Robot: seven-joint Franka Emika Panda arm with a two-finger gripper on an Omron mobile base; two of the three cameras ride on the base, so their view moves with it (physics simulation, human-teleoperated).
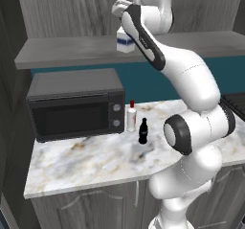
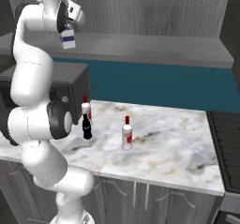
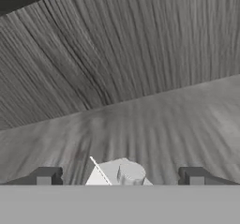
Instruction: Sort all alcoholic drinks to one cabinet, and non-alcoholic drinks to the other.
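Observation:
The small white milk carton [image 1: 125, 42] [image 2: 68, 38] with a blue band stands upright on the grey cabinet shelf [image 1: 67, 51] [image 2: 154, 47]. My gripper [image 3: 119, 176] [image 2: 71, 26] is just above it, open. Its fingertips [image 3: 46, 175] stand wide on either side of the carton's top [image 3: 123, 173] without touching it. On the marble counter [image 1: 86, 161], a red-capped white bottle [image 1: 131, 117] [image 2: 86, 108] stands beside the black cola bottle [image 1: 142, 131] [image 2: 86, 127]. Another red-capped bottle [image 2: 126, 133] stands further right on the counter.
A dark microwave [image 1: 76, 103] [image 2: 70, 89] sits at the counter's left, under the shelf. A wood-grain back wall [image 3: 117, 54] rises behind the shelf. A dark stove [image 2: 227, 143] borders the counter's right end. My arm's white links [image 1: 186, 74] hang over the counter.

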